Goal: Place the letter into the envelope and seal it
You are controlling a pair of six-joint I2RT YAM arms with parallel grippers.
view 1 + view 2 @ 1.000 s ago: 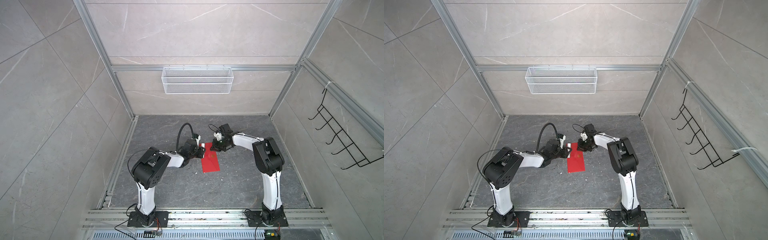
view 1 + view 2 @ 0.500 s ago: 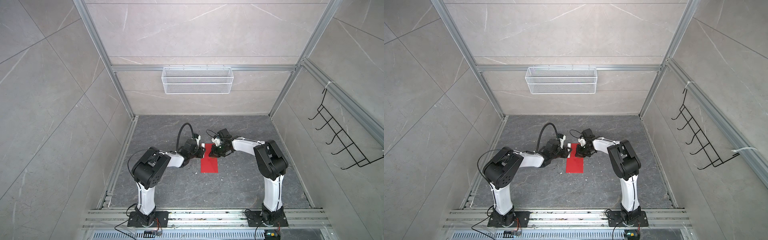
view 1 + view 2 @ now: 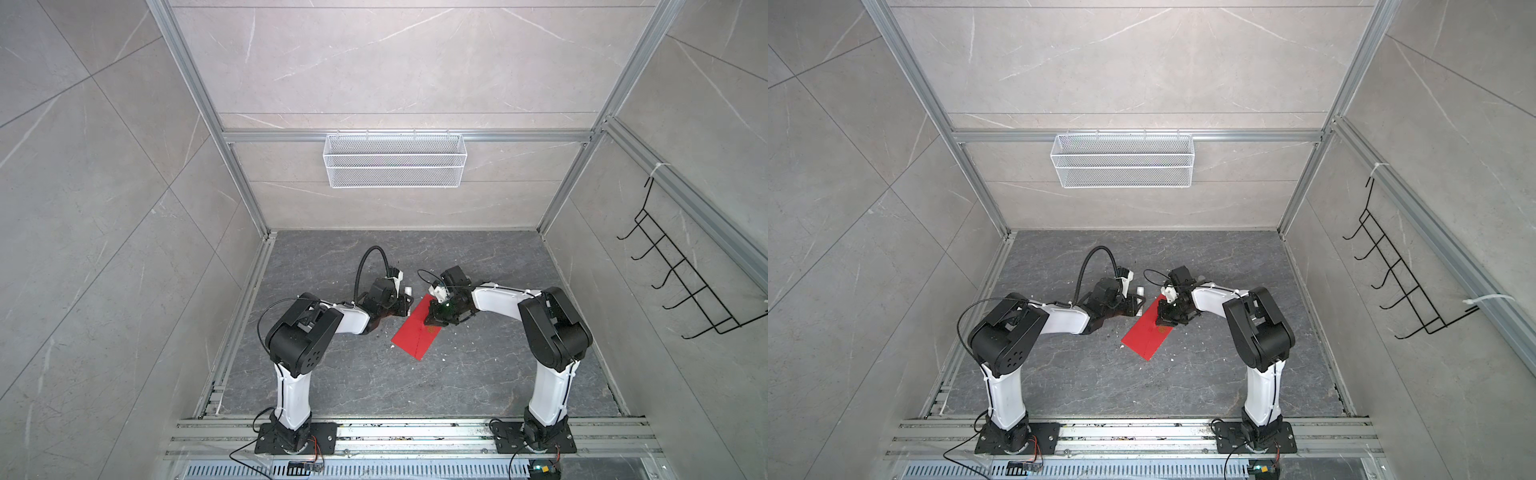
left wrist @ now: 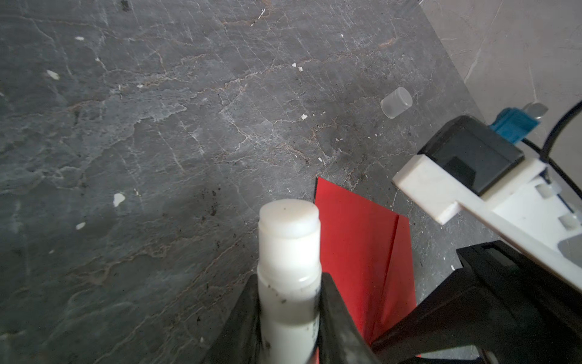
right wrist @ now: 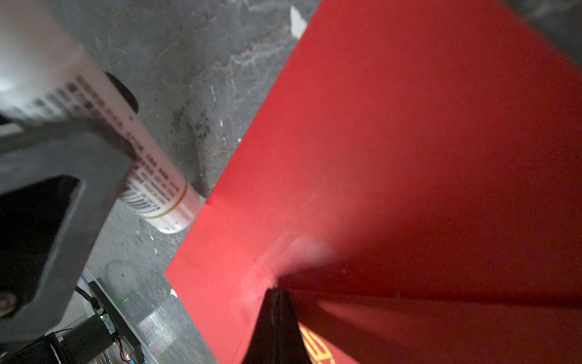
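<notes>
your red envelope [image 3: 415, 332] lies flat and askew on the dark marbled table [image 3: 374, 257], at the centre of the frame in both top views [image 3: 1148, 334], between the two arms. your right tool [image 5: 277, 294] has its jaws pressed together, and its tips are set down on the red paper at a fold edge, with gold print just beside them. your left tool [image 4: 288, 283] is clamped round a white glue stick [image 4: 288, 239], which pokes out past the fingers [image 4: 330, 299]. the stick's free end sits just beside the envelope's long edge in the right wrist view [image 5: 170, 214]; you cannot tell there whether it touches. a small translucent cap [image 4: 396, 102] lies on its side on the table, well apart from the envelope. pale flecks dot the table around it.
</notes>
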